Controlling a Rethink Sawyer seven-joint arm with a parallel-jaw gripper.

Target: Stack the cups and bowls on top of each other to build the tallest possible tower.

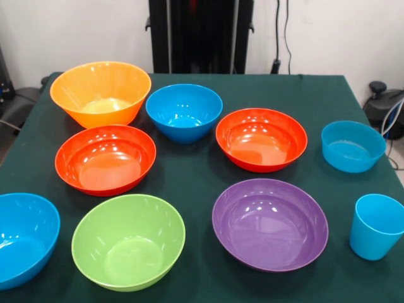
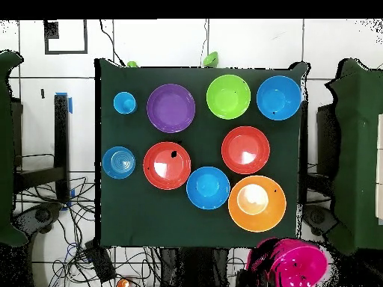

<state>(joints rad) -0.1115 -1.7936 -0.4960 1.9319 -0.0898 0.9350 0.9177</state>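
Observation:
All the bowls stand apart, upright, on the green table (image 1: 189, 183); nothing is stacked. A large yellow-orange bowl (image 1: 101, 93) (image 2: 256, 202) is nearest the robot. Around it are a blue bowl (image 1: 184, 112) (image 2: 208, 187) and two red-orange bowls (image 1: 105, 159) (image 1: 261, 139). Farther from the robot are a lime green bowl (image 1: 128, 241) (image 2: 228, 96), a purple bowl (image 1: 270, 223) (image 2: 170, 107) and a second blue bowl (image 1: 22, 238) (image 2: 278, 97). The small pale-blue bowl (image 1: 352, 146) (image 2: 119, 162) and the light-blue tumbler (image 1: 377, 226) (image 2: 125, 102) stand at one side. The gripper does not show in either view.
The black pedestal (image 1: 202, 35) stands behind the table's far edge. In the overhead view a magenta round thing (image 2: 293, 263) lies off the table beside the robot's base. Cables and dark chairs (image 2: 15, 149) surround the table.

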